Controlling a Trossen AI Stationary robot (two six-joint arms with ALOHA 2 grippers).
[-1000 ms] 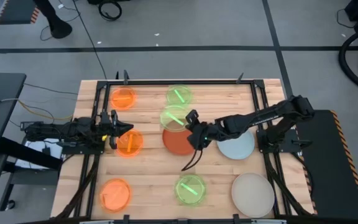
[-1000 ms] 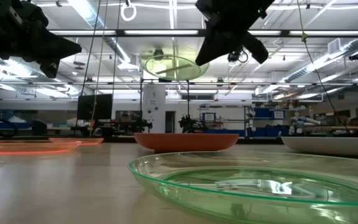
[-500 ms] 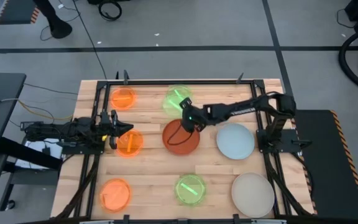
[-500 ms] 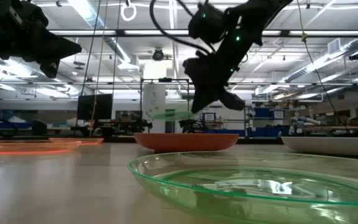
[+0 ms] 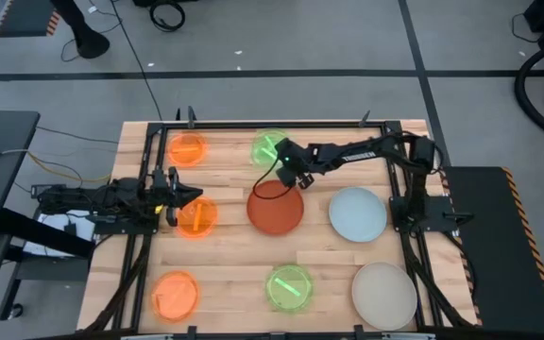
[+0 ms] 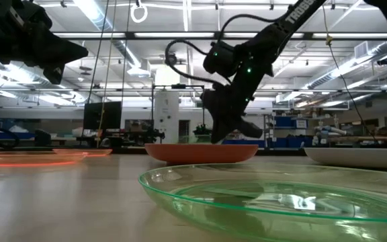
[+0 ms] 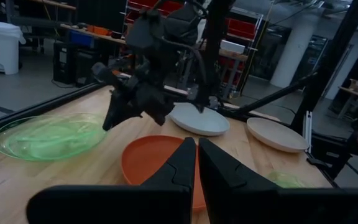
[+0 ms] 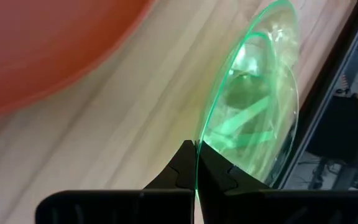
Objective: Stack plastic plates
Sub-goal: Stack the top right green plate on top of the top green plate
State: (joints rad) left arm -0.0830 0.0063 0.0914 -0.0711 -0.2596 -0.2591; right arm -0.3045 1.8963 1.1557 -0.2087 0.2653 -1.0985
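High view: right fingers pinching green plate rim beside red-orange plate; left fingers pressed together.

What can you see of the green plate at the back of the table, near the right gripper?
The green plate is small, round, shallow, translucent neon plastic. It is at the table's back edge, behind the red-orange plate. The right gripper is shut on its thin rim. A second green plate seems nested under it.

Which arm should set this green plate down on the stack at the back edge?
Right. Its claw is shut on the rim of a green plate right at the back green plate. The left claw waits shut over an orange plate, farther off.
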